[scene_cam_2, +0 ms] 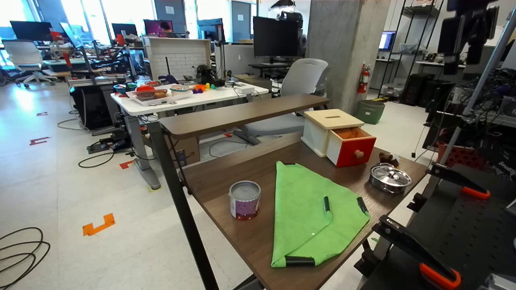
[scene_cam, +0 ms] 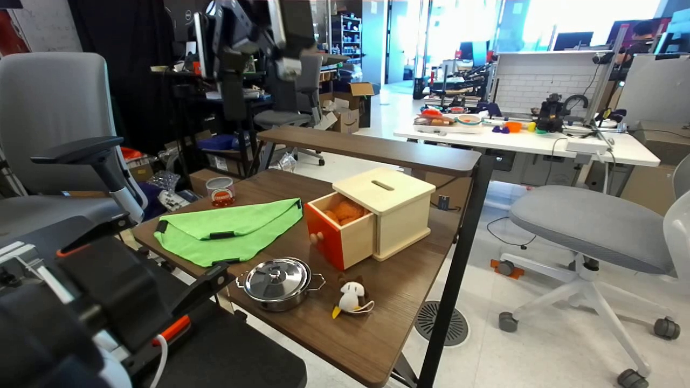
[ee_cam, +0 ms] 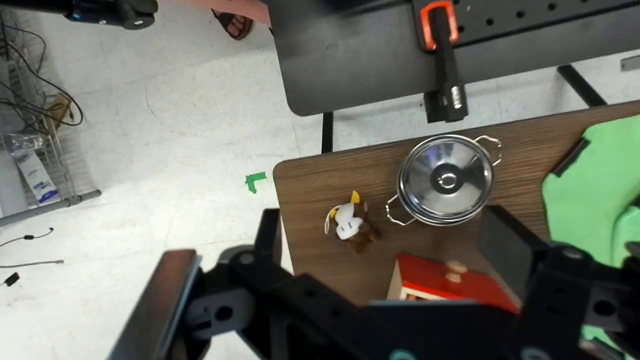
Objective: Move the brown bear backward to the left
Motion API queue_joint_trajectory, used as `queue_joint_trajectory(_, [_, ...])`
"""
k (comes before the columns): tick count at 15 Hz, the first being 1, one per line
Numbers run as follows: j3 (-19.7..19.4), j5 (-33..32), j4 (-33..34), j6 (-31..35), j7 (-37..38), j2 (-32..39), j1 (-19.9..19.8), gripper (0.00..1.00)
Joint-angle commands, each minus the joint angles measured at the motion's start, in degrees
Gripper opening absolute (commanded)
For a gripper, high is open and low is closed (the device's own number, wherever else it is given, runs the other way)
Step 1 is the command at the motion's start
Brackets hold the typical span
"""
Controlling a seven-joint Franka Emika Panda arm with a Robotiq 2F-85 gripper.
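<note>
wrist view gives me the best look: the gripper has its two fingers spread wide with nothing pinched between them, and in both exterior views it hangs well above the table. i'd guess the height is for clearing the things below, and the wide spread is for taking the toy; the grasp itself isn't made yet.

framed in the gap between the fingers, far below, is the brown bear, resting on the tabletop nearer the finger at the picture's left. white face, yellow bits, a pale loop; whether it sits or sprawls i can't tell.

just beside it, toward the other finger, stands the lidded steel pot, one handle jutting at the toy. that could crowd a fingertip on the way down.

closer under the base of the gripper, the wooden box has its red-fronted drawer pulled out, perhaps so the orange contents can be reached.

past the finger at the picture's right lies the green cloth, partly folded over, and farthest from the gripper, in an exterior view, the can stands upright.
</note>
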Motion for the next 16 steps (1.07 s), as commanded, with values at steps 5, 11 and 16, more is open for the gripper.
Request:
queue_joint_trajectory(5, [-2.69,15.17,8.57,16.64,3.63,21.36,-3.59,1.00])
queue_joint_trajectory(11, [-2.70,24.84,14.87,18.84,8.16,32.18,-4.35,1.00])
queue_joint_trajectory(16, [-4.06,24.75,18.96,18.62,12.42,38.83,-4.09,1.00])
